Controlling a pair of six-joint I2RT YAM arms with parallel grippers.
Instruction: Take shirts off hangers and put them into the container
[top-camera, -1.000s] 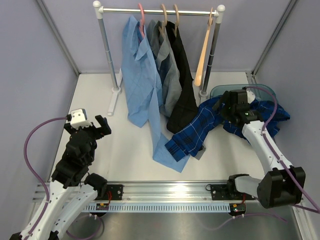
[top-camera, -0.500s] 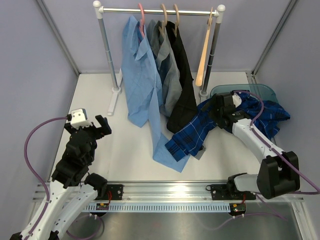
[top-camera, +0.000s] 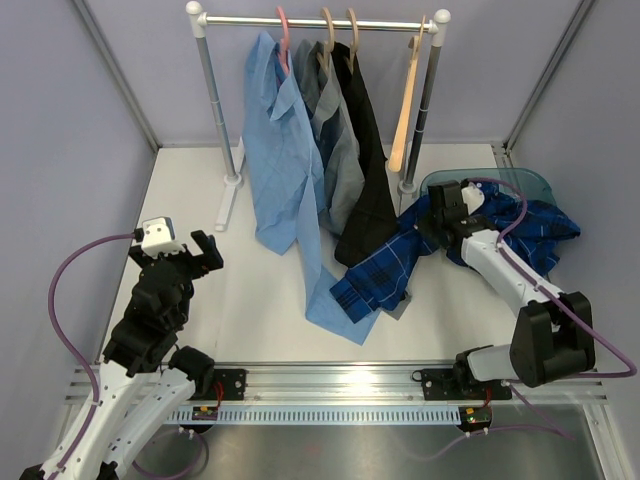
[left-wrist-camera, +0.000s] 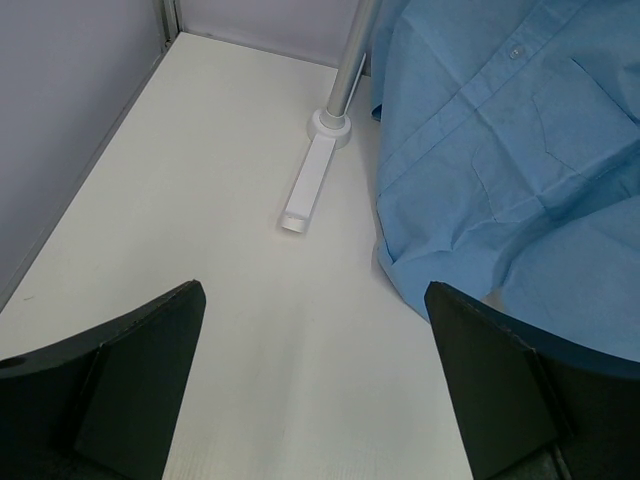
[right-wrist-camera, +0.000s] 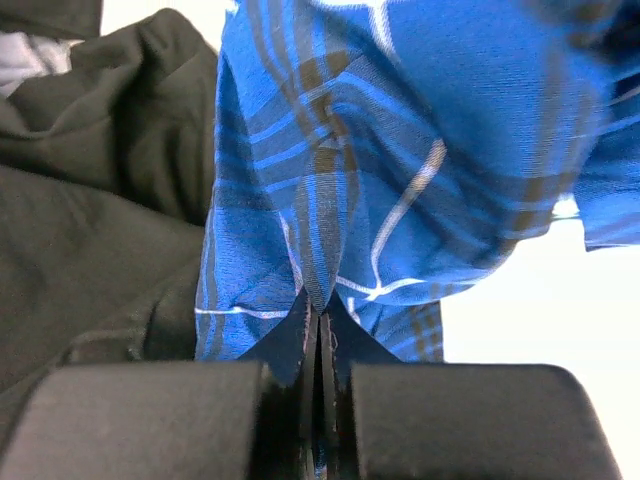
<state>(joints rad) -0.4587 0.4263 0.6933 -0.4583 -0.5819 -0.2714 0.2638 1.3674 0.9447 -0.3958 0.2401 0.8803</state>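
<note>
The dark blue plaid shirt (top-camera: 530, 228) lies half in the teal container (top-camera: 525, 180), with the rest trailing onto the table (top-camera: 375, 280). My right gripper (top-camera: 437, 218) sits at the tub's left edge, shut on a pinched fold of the plaid shirt (right-wrist-camera: 400, 150); in the right wrist view the gripper (right-wrist-camera: 320, 315) has cloth squeezed between its jaws. On the rail hang the light blue shirt (top-camera: 285, 170) on a pink hanger (top-camera: 283, 30), then the grey shirt (top-camera: 338, 150) and the black shirt (top-camera: 365, 180) on wooden hangers (top-camera: 340, 25). A bare wooden hanger (top-camera: 405, 110) hangs at the right. My left gripper (top-camera: 190, 252) stands open at the left, holding nothing (left-wrist-camera: 315, 300).
The white-and-steel rail stand (top-camera: 215, 100) has a flat foot (left-wrist-camera: 305, 190) on the table near the light blue shirt's hem (left-wrist-camera: 500, 170). The black shirt's hem (right-wrist-camera: 100, 200) lies right beside the plaid fold. Grey walls close in the left, back and right.
My right gripper moved left from above the container to the plaid shirt's fold at the tub's left edge and closed on it. The left arm stayed still.
</note>
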